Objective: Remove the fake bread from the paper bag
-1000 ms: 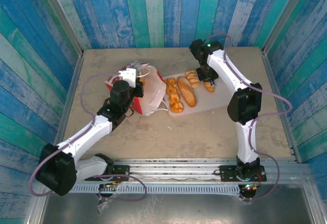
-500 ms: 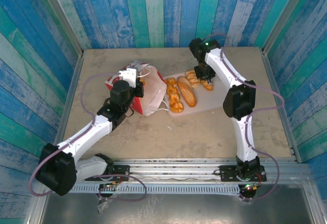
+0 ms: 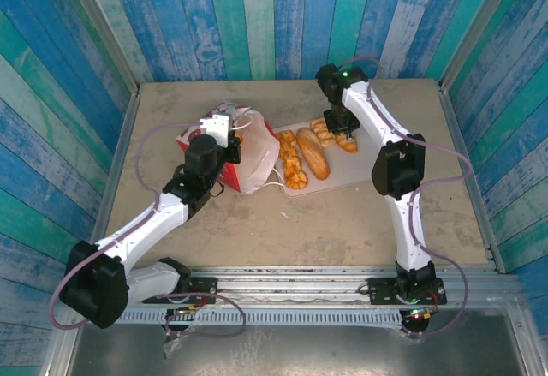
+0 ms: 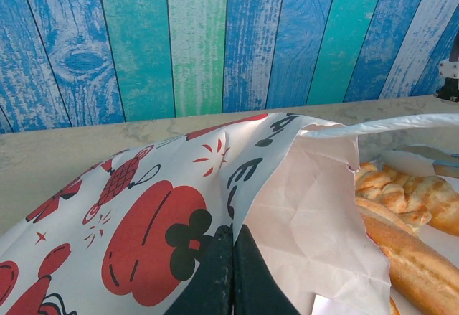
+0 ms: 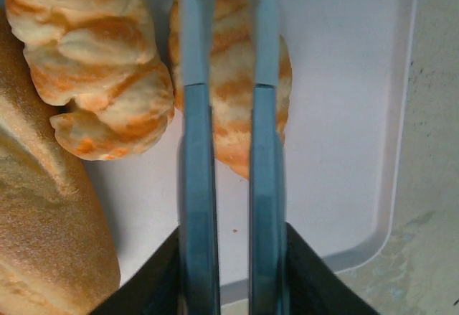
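Observation:
The paper bag [image 3: 250, 167], white with red apple prints [image 4: 143, 229], lies on its side left of the pale tray [image 3: 364, 169], its mouth toward the tray. My left gripper [image 3: 224, 133] is shut on the bag's upper edge [image 4: 233, 232], holding the mouth lifted. Several pieces of fake bread lie on the tray: a knotted roll [image 3: 293, 162], an oblong loaf [image 3: 316, 156], and croissants [image 3: 324, 128]. My right gripper [image 3: 342, 133] hangs over a croissant [image 5: 228, 114], fingers [image 5: 197, 186] slightly parted above it, gripping a pair of tongs. The bag's inside is partly visible.
Blue and green plank walls enclose the table on three sides. A second croissant [image 5: 93, 57] and the loaf [image 5: 43, 236] lie close to the left of my right fingers. The tray rim [image 5: 391, 207] is at the right; bare tabletop [image 3: 300, 222] is in front.
My right arm has drawn slightly left over the tray's far end and its jaws have parted a little. The left arm and the bag have not moved.

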Controlling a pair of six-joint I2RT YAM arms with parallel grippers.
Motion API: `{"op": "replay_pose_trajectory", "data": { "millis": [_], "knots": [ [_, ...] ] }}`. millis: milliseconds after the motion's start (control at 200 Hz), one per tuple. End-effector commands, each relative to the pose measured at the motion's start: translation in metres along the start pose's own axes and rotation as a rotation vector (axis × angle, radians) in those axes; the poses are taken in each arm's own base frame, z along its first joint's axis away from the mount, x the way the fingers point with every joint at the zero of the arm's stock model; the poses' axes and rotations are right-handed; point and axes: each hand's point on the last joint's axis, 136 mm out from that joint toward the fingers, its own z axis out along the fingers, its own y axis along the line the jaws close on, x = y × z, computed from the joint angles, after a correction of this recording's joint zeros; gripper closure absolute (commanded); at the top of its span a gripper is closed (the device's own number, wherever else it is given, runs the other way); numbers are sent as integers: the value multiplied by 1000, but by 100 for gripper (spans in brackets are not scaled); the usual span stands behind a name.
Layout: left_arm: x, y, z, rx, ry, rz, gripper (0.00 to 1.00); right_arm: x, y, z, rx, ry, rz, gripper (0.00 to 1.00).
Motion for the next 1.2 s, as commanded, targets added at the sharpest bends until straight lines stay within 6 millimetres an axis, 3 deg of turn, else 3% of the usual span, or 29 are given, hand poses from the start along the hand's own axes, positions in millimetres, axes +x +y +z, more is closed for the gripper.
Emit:
{"op": "replay_pose_trajectory", "data": {
  "millis": [0,311,491,601,776,937,1092,1192],
  "knots": [
    [-7,-2,2,8,-21,-7,100,-5,-4,-6,-10,-19,15,59],
    [-7,-1,-3,7,-31,8,100,-2,-19,-48,-29,-93,62,62],
    [-9,0,-5,5,-36,22,100,11,-23,-78,-87,-148,94,62],
    [-9,-1,-6,12,-36,33,100,25,-15,-100,-186,-192,108,63],
    [-9,-3,-6,23,-37,49,100,56,11,-143,-424,-287,106,62],
    [-9,-2,-7,13,-39,67,100,90,49,-177,-662,-338,77,60],
    [-11,0,-6,1,-38,74,100,121,89,-183,-723,-310,17,60],
    [-10,0,-5,0,-34,75,100,138,127,-183,-764,-292,-34,61]
  ]
}}
